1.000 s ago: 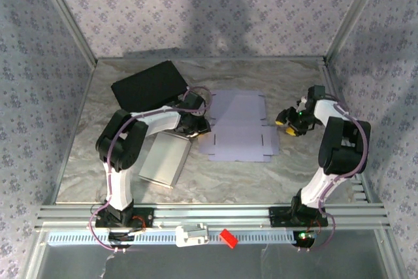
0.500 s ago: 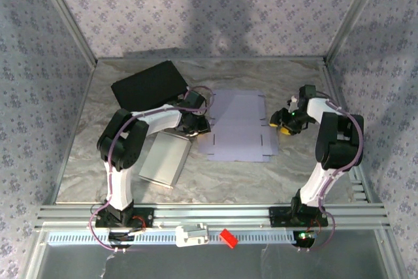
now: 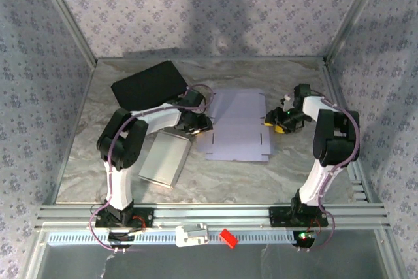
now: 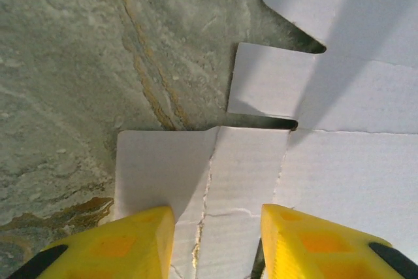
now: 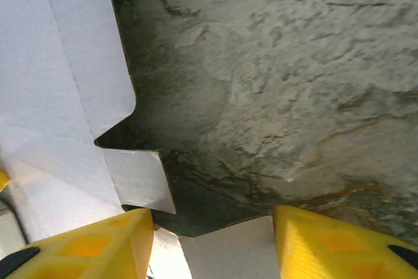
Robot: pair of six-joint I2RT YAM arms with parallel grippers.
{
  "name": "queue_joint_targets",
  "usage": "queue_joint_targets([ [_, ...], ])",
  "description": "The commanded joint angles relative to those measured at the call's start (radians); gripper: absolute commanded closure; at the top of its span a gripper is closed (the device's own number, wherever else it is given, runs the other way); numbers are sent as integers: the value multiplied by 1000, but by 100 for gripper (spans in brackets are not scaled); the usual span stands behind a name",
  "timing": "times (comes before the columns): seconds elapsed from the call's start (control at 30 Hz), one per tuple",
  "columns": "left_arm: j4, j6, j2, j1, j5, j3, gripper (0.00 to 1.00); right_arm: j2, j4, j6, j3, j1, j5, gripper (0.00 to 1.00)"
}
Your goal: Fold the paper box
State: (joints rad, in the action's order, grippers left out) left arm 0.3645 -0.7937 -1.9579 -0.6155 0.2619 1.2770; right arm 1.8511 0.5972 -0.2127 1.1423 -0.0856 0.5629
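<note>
one paper box (image 3: 238,125) — left pincer (image 4: 217,233), right pincer (image 5: 213,233)

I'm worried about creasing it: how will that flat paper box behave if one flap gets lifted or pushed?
The paper box looks thin and lies flat, so it is probably light and may slide on the table when pushed. Lifted by one flap, it would likely bend along its scored creases rather than rise whole.

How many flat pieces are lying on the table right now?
3: the unfolded paper box in the centre, a black board far left, a grey panel near left. Others may be hidden.
</note>
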Motion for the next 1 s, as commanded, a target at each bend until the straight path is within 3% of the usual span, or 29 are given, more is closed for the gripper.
queue_joint_targets([
  [0.0,7,-3,-33,6,31,41,59,-30,-27,-24,-10,-6,178,49],
  [0.27,14,4,-48,7,28,40,59,-124,-35,-91,-50,-30,215,50],
  [0.73,20,6,-53,8,31,47,60,-207,-27,-115,-99,1,167,47],
  [0.97,22,10,-57,7,37,60,60,-209,0,-120,-98,26,148,60],
])
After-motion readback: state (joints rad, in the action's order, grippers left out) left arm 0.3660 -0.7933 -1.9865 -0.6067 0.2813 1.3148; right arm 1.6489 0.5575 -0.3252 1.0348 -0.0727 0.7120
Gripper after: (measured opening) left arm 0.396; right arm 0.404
